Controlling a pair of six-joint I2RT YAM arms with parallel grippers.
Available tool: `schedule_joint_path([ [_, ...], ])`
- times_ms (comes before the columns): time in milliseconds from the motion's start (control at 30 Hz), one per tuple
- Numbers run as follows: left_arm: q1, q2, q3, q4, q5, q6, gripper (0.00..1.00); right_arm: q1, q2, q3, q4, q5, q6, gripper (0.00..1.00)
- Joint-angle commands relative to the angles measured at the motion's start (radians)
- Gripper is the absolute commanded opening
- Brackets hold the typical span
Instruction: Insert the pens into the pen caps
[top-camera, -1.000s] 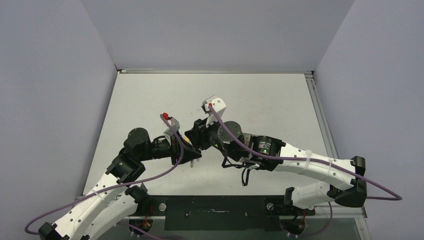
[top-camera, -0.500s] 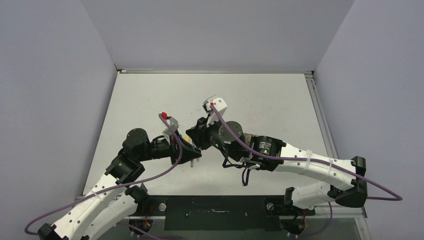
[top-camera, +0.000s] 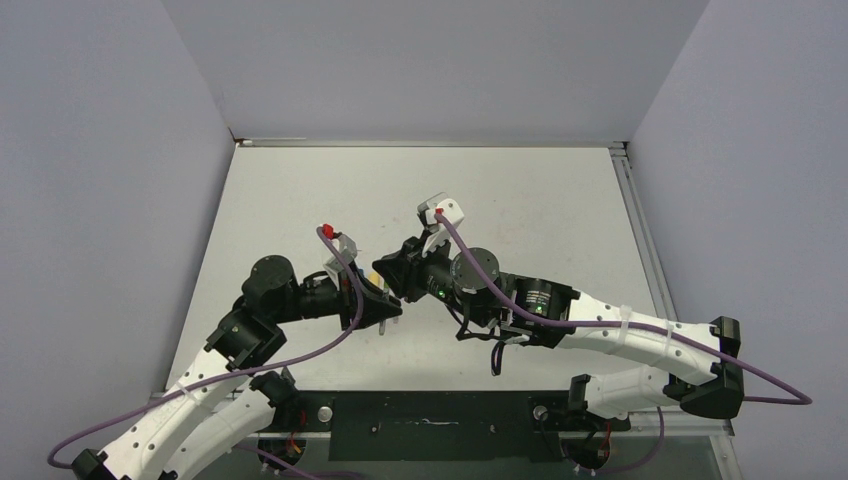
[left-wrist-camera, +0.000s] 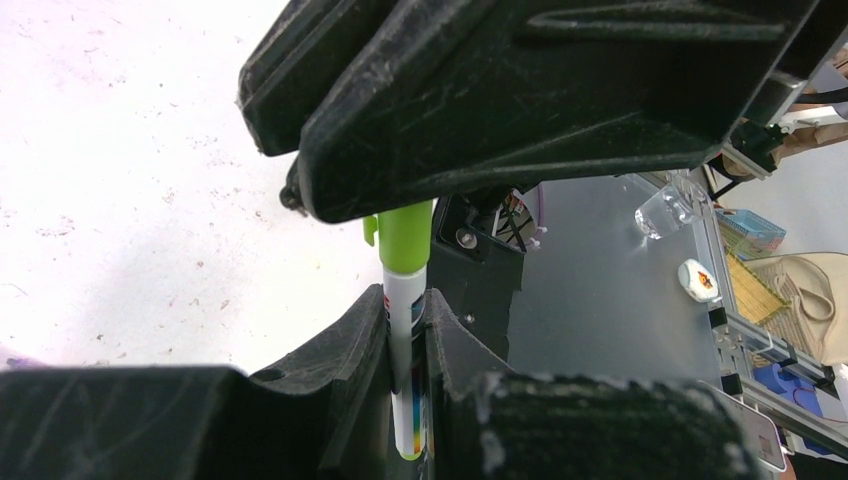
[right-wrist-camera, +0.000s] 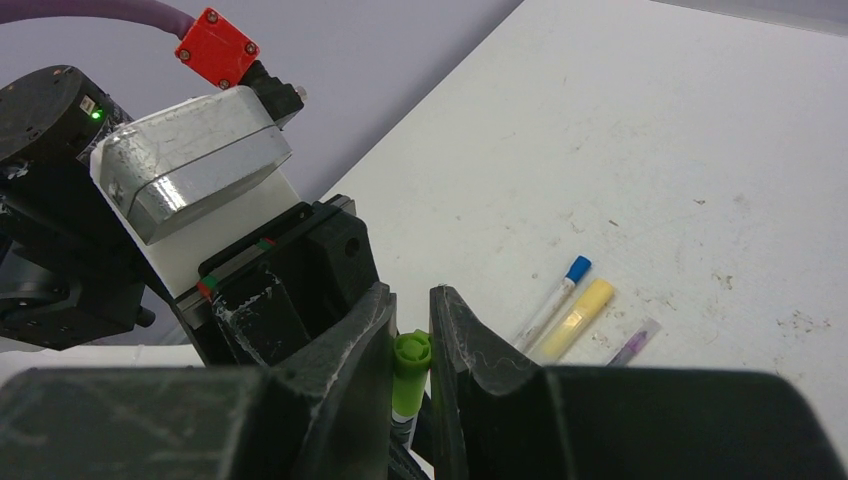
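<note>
1. The left tool (left-wrist-camera: 407, 312) and the right tool (right-wrist-camera: 412, 312) are black, scuffed with pale grey scratches.
2. The cap (right-wrist-camera: 411, 372) is bright lime green.
3. The held pen (left-wrist-camera: 405, 330) is white, with a many-coloured band low on its barrel.
4. The table (right-wrist-camera: 700, 120) is white with faint dark specks.
5. On it lie a white pen (right-wrist-camera: 553, 303) with a blue end, a pale yellow marker (right-wrist-camera: 578, 318) and a thin purple pen (right-wrist-camera: 633, 342).
6. The cable (right-wrist-camera: 90, 6) is purple and its connector (right-wrist-camera: 218, 47) is red.
</note>
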Motion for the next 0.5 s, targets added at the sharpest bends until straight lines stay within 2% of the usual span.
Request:
schedule_joint_path([
  [0,0.013,0.012,0.131,0.1,-0.108,0.034,0.0,0.028,-0.001,-0.05,-0.124,-0.17,0.005,0.05],
  [367,0.013,0.066,0.24,0.053,-0.121,0.095,0.0,0.028,-0.001,-0.117,-0.15,-0.298,0.007,0.05],
  [467,0.013,0.085,0.251,0.062,-0.113,0.088,0.0,0.027,-0.008,-0.119,-0.148,-0.293,0.01,0.05],
])
